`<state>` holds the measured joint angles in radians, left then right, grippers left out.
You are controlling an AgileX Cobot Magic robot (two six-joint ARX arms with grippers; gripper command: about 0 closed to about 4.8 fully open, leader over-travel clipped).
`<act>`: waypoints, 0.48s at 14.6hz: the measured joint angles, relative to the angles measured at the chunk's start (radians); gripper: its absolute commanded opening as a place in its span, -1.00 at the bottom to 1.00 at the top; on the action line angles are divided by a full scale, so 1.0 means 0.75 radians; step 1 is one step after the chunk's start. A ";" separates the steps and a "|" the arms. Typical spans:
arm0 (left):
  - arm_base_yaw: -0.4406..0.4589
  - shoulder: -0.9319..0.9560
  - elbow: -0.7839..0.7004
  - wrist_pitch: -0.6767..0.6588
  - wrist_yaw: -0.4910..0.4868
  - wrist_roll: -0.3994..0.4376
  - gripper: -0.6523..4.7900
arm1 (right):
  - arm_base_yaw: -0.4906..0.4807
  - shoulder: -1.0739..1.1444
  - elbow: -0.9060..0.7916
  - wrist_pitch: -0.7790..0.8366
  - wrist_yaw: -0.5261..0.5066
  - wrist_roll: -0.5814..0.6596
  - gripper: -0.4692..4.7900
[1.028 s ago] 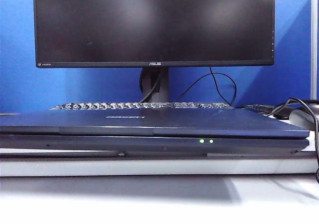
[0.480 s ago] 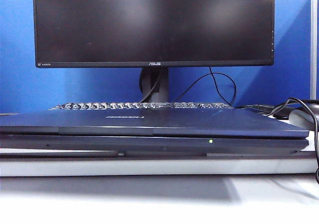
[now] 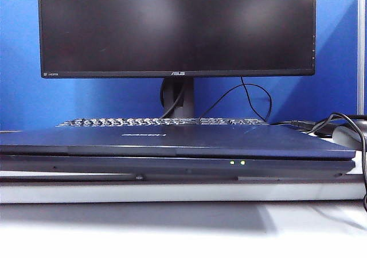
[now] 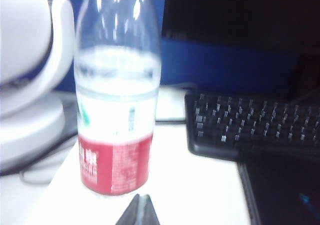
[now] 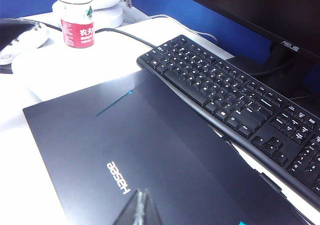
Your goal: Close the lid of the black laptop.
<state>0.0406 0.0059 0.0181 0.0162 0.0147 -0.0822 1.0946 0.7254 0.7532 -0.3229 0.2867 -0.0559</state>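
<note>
One black laptop (image 3: 172,149) in the exterior view, flat on the white table (image 3: 172,223), its lid (image 3: 172,136) fully down on the base; dark navy back with a small logo facing up, two green lights on the front edge. Behind it: a separate keyboard (image 3: 163,121), then a large monitor (image 3: 178,28) on a stand, screen dark, before a blue partition (image 3: 86,103). Black cables (image 3: 338,123) at the right end of the laptop. Neither claw appears in this view.

Left wrist view: left claw (image 4: 138,211), only its dark tips visible at the picture's edge, pressed together in a point, holding nothing, raised over the table just in front of a clear water bottle (image 4: 116,100) with a red label, standing upright. A white rounded device (image 4: 30,80) beside the bottle. The keyboard (image 4: 250,127) lies on the other side of the bottle; the picture is blurred.

Right wrist view: right claw (image 5: 137,210), tips closed together, holding nothing, poised above the closed lid (image 5: 145,155) near the white logo; contact cannot be told. Keyboard (image 5: 235,110) just beside the laptop's rear edge, monitor (image 5: 260,10) beyond. Bottle (image 5: 76,17) well apart, past the laptop's far corner
</note>
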 measured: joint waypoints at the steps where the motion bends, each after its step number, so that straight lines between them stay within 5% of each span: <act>1: -0.001 0.000 -0.015 0.003 0.002 -0.001 -0.77 | -0.001 0.000 0.000 -0.001 0.000 0.000 -0.83; 7: -0.028 -0.001 -0.015 0.023 0.006 0.000 -0.78 | -0.001 0.000 0.000 -0.001 0.000 0.000 -0.83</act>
<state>0.0196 0.0055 0.0071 0.0334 0.0189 -0.0822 1.0943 0.7254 0.7532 -0.3233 0.2867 -0.0559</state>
